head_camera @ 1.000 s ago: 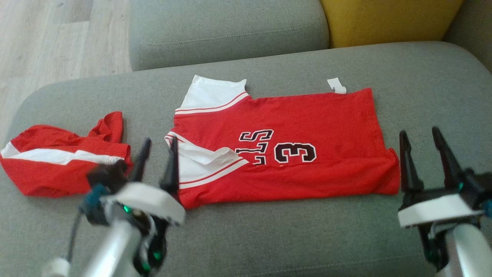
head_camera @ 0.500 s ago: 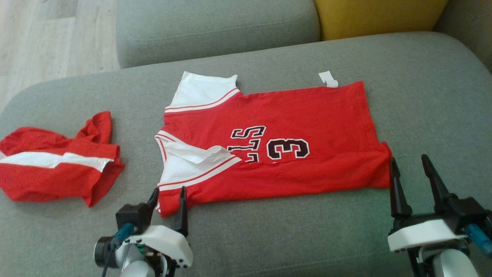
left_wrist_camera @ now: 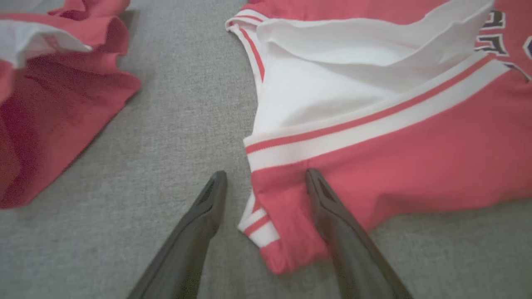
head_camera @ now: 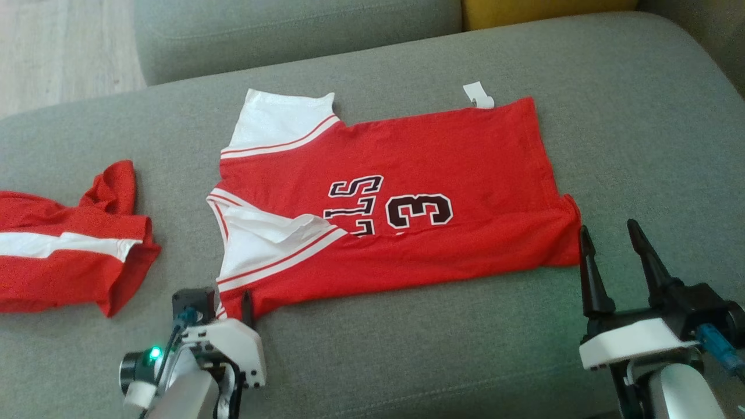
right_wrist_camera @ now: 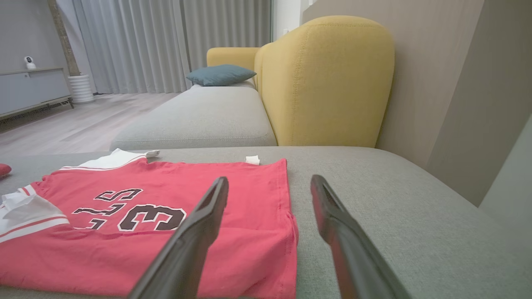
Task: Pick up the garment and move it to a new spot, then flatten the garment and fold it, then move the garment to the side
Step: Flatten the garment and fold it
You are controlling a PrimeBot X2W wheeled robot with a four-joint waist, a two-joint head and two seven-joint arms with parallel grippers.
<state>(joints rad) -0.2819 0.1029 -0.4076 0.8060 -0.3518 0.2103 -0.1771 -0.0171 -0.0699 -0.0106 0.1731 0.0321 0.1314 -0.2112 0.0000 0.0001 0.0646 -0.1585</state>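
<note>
Both stand open and empty, the left gripper [left_wrist_camera: 266,178] straddling the near-left corner of the jersey [head_camera: 407,169] spread on the sofa cushion [head_camera: 407,361] and the right gripper [head_camera: 608,233] just off its near-right corner — close now and you may pinch one layer only, spoiling the fold.

the left gripper [left_wrist_camera: 265,176] and right gripper [head_camera: 608,228] each carry two long, dark, tapering fingers [right_wrist_camera: 195,236] on a black base with a white housing [head_camera: 633,342]. a green light [head_camera: 155,352] glows by the left wrist. a blue plug [head_camera: 715,342] sits on the right. the forearms [head_camera: 676,391] are pale silver.
</note>
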